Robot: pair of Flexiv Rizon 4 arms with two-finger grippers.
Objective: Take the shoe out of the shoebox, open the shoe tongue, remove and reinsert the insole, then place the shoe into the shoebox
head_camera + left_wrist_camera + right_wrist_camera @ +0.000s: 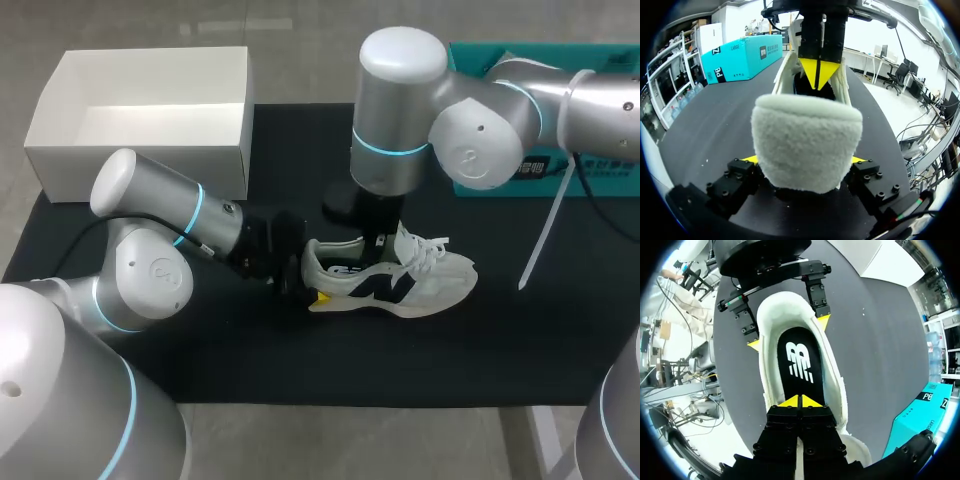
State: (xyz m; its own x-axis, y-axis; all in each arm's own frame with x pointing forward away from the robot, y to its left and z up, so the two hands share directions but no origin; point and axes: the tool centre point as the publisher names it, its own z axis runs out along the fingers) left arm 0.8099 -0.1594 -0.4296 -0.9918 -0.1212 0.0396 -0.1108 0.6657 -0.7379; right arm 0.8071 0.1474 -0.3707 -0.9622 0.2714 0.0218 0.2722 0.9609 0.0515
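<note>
The shoe [400, 280], a white and grey sneaker with a dark side emblem, is set upright on its sole on the black mat [500, 340], outside the shoebox and well apart from it. Its heel is turned toward the left arm and its toe toward the right side of the table. Its white laces [432, 248] are seen lying loose over the upper. Inside the shoe [790, 300] a black insole [800, 360] with a white emblem is seen lying flat along the bottom.

The fleecy heel [807, 145] is clamped from both sides by the left gripper [305, 278], with one yellow tip pressed against each flank of the heel, as is also shown in the right wrist view [789, 333].

The right gripper [800, 401] is lowered from above into the shoe's opening, just behind the tongue. Its two yellow tips are pressed together into a single point over the insole. Whether the insole's edge is pinched between them cannot be told. From the left wrist view the same closed point [817, 75] is seen dipping into the opening.

The white shoebox [140, 170] is placed at the far left corner of the mat, lidless, and only its bare white bottom is seen inside. A teal box [468, 58] is found at the far right, partly hidden by the right arm.
</note>
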